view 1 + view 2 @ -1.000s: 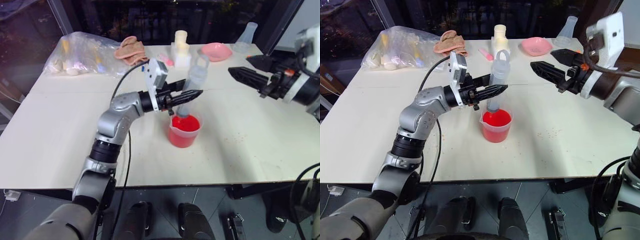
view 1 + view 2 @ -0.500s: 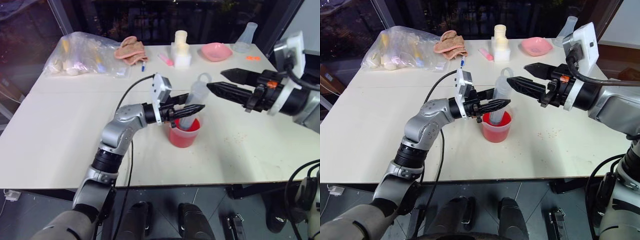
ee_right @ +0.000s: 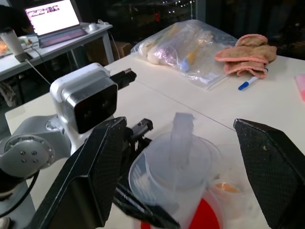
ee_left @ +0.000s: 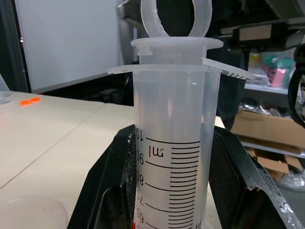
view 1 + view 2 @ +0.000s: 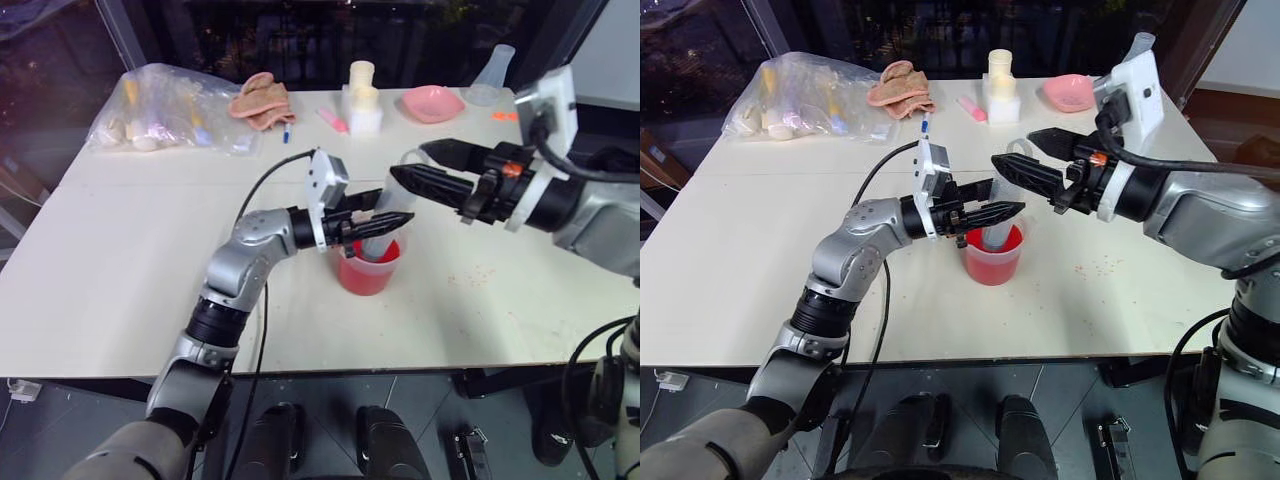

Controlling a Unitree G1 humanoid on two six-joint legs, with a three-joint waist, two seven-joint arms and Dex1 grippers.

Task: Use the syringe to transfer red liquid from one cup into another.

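The clear syringe [image 5: 398,195] stands tilted with its lower end in the beaker [image 5: 368,272] of red liquid [image 5: 992,240] at mid-table. My left gripper [image 5: 1006,214] is shut on the syringe's barrel just above the beaker's rim. In the left wrist view the barrel [image 4: 174,143] sits between the black fingers [image 4: 102,186], with the plunger ring above it. My right gripper [image 5: 408,160] comes in from the right and is open, one finger on each side of the plunger ring, apart from it. A colourless see-through cup [image 4: 29,212] stands on the table near the beaker.
Along the table's far edge lie a plastic bag of items [image 5: 170,110], a folded cloth [image 5: 262,98], a blue pen [image 5: 287,132], a pink marker [image 5: 332,120], white containers [image 5: 363,100], a pink bowl [image 5: 432,102] and a clear flask [image 5: 492,75].
My right gripper has swung left to the top of the syringe and now brackets the plunger ring. The left gripper has sunk slightly, setting the syringe deeper in the beaker.
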